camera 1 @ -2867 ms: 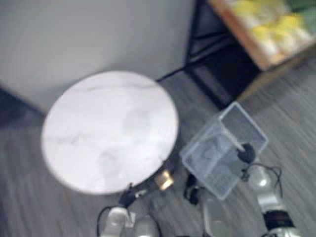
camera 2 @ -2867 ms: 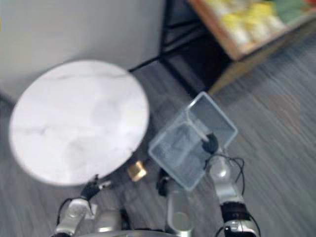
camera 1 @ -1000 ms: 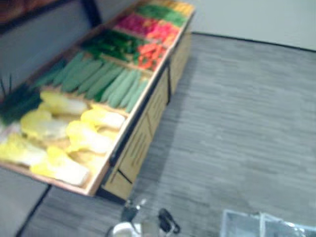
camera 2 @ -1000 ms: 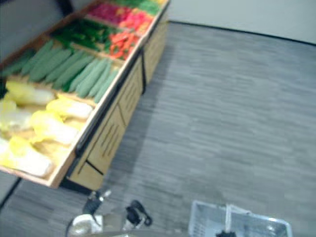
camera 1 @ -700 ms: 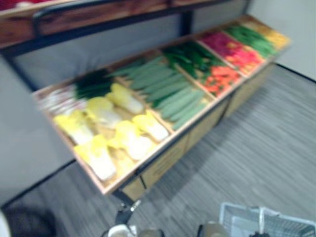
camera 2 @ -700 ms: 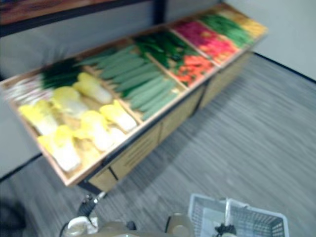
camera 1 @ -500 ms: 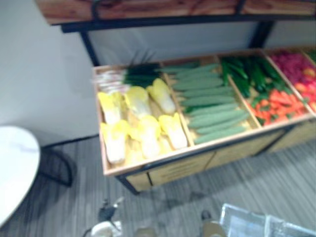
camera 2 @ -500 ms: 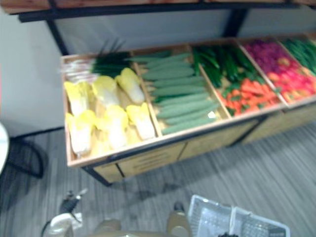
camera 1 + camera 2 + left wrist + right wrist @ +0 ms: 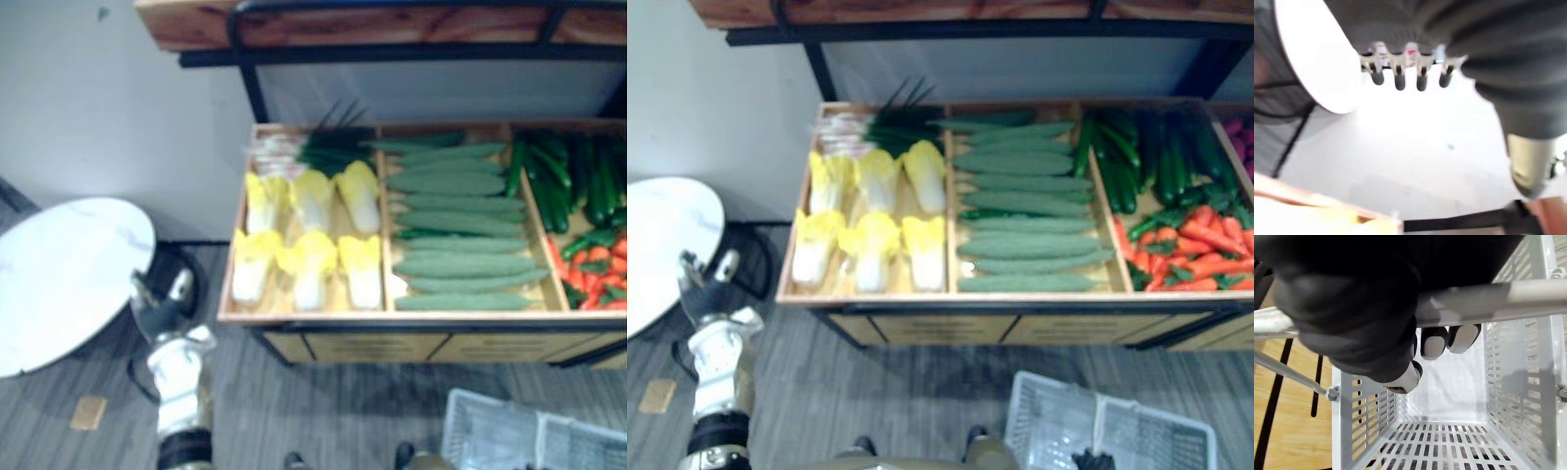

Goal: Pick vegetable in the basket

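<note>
A wooden stand holds yellow-white cabbages [image 9: 872,230], long light-green cucumbers [image 9: 1029,206], dark green vegetables [image 9: 1146,157] and red ones [image 9: 1195,245]. The white plastic basket [image 9: 1058,421] hangs low at the right, in front of the stand, and looks empty in the right wrist view. My right hand [image 9: 1352,298] is curled round its grey handle [image 9: 1498,296]. My left hand [image 9: 162,299] is raised at the left, short of the stand's left end, fingers [image 9: 1398,73] relaxed and holding nothing.
A round white table [image 9: 59,274] stands left of the stand, just behind my left hand. A dark shelf [image 9: 392,24] runs above the vegetables. A small tan piece [image 9: 88,412] lies on the grey floor.
The camera has swung round, so the stand now faces me squarely. My left hand has come up into view at the left. The basket stays at the lower right.
</note>
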